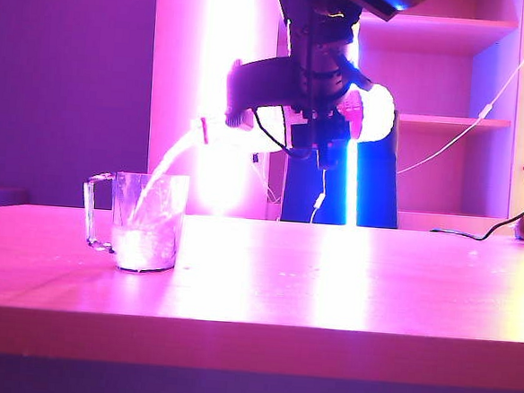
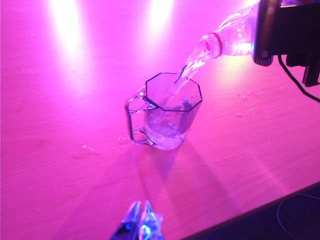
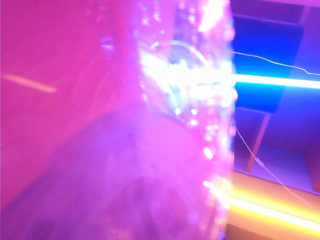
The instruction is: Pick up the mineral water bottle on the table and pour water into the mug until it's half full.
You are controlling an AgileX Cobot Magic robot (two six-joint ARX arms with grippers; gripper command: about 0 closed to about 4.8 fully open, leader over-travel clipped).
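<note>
Nearest my exterior camera runs the front edge of the wooden table [image 1: 252,335], washed in pink and violet light. On its left part I see the mug [image 1: 148,223], upright, its angular handle turned left, with water [image 1: 144,247] pooled in its lower part, roughly a third of the way up. A stream arcs down into it from the upper right, and small droplets lie on the tabletop around the mug in the left wrist view.

My left gripper [image 2: 141,223] hangs over the near part of the table, well apart from the mug [image 2: 169,116]; I see its two fingertips lying close together, nothing between them.

Further right and above the table, the mineral water bottle [image 1: 276,125] lies nearly level, neck tipped down to the left, mouth above and just right of the mug. My right gripper [image 1: 317,119] is clamped around the bottle's middle. In the right wrist view the bottle [image 3: 165,125] covers the left and middle of the frame as a bright blur.

At the far right a dark cable [image 1: 480,232] trails across the tabletop.
</note>
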